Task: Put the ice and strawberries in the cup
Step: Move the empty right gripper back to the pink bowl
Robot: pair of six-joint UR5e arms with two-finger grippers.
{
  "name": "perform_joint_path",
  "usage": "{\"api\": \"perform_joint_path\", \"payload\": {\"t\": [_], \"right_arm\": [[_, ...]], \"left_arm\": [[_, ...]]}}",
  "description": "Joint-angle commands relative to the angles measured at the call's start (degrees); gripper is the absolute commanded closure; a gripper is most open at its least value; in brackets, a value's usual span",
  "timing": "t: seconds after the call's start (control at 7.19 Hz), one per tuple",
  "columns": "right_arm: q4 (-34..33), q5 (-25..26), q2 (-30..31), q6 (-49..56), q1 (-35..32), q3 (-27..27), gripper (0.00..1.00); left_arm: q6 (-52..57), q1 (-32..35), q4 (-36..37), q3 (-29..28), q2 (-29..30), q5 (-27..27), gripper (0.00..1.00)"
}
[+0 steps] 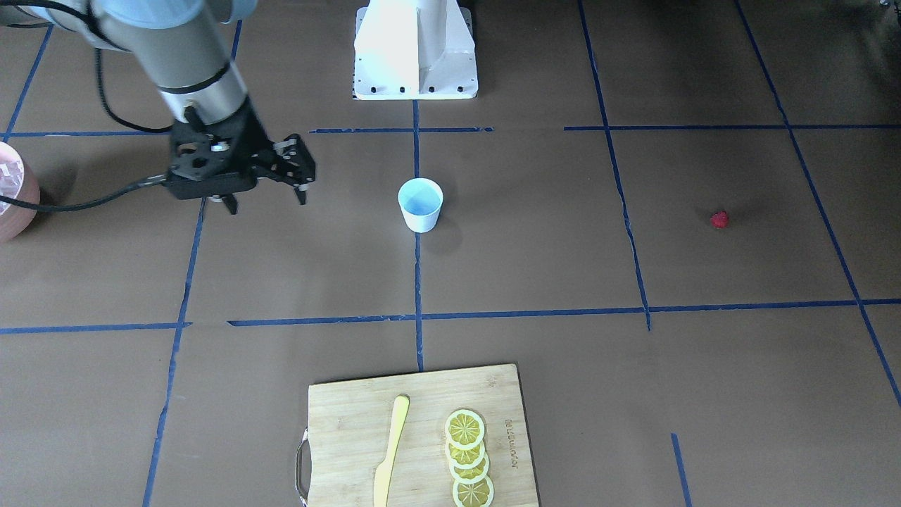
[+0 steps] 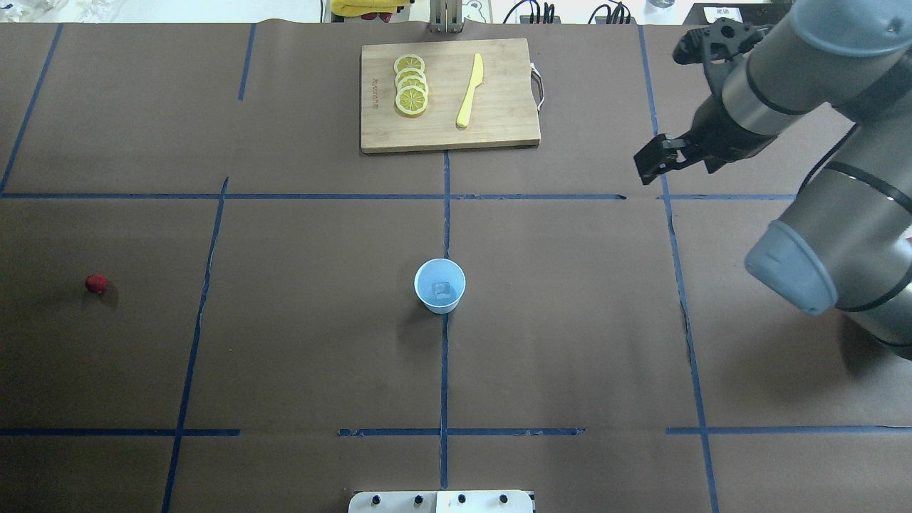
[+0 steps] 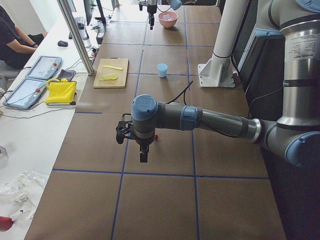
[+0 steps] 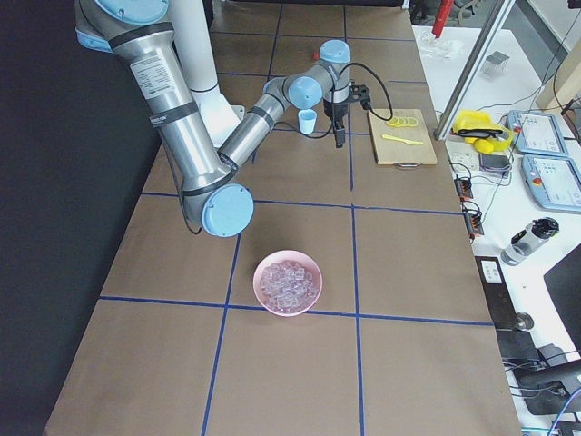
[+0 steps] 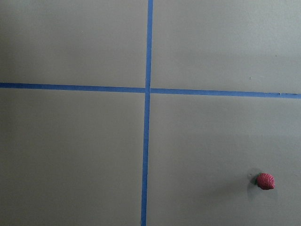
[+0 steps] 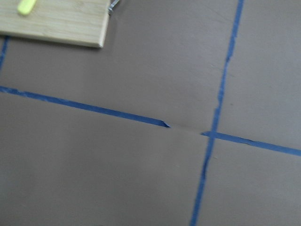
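Note:
The white cup (image 2: 439, 286) stands mid-table with one ice cube (image 2: 443, 290) inside; it also shows in the front view (image 1: 420, 204). More ice (image 4: 287, 282) fills the pink bowl (image 4: 287, 307). A red strawberry (image 2: 96, 283) lies alone at the table's left end, low and to the right in the left wrist view (image 5: 265, 181). My right gripper (image 1: 267, 200) hangs open and empty above the table between bowl and cup. My left gripper (image 3: 143, 150) hovers off to the side of the strawberry (image 3: 156, 137). It shows only in the left side view, so I cannot tell if it is open or shut.
A wooden cutting board (image 2: 499, 121) at the far edge carries lemon slices (image 2: 411, 85) and a yellow knife (image 2: 469, 91). The robot's white base (image 1: 415, 49) is at the near edge. Beyond the table sit tablets (image 3: 30, 82) and a person (image 3: 12, 37).

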State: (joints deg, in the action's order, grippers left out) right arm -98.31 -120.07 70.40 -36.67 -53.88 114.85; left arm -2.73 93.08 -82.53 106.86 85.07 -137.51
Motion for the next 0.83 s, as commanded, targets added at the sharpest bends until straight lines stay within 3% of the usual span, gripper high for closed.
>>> {"api": "perform_joint_path", "payload": {"t": [0.0, 0.14, 0.28, 0.42, 0.7], "right_arm": [[8.7, -1.0, 16.1, 11.7, -6.1, 2.2, 0.00], [19.2, -1.7, 24.9, 12.6, -8.4, 2.1, 0.00], [24.2, -2.2, 30.3, 16.1, -10.6, 1.9, 0.00], [24.4, -2.1, 33.2, 22.2, -12.6, 0.7, 0.01], [24.5, -2.1, 33.5, 29.4, -15.5, -4.8, 0.01]], "left_arm": [[0.0, -0.1, 0.0, 0.0, 0.1, 0.0, 0.00], [0.0, -0.1, -0.1, 0.0, 0.1, 0.1, 0.00], [0.0, -0.1, -0.1, 0.0, 0.1, 0.0, 0.00], [0.0, -0.1, -0.1, 0.1, 0.1, 0.0, 0.00], [-0.1, -0.1, -0.1, 0.1, 0.1, -0.1, 0.00]]}}
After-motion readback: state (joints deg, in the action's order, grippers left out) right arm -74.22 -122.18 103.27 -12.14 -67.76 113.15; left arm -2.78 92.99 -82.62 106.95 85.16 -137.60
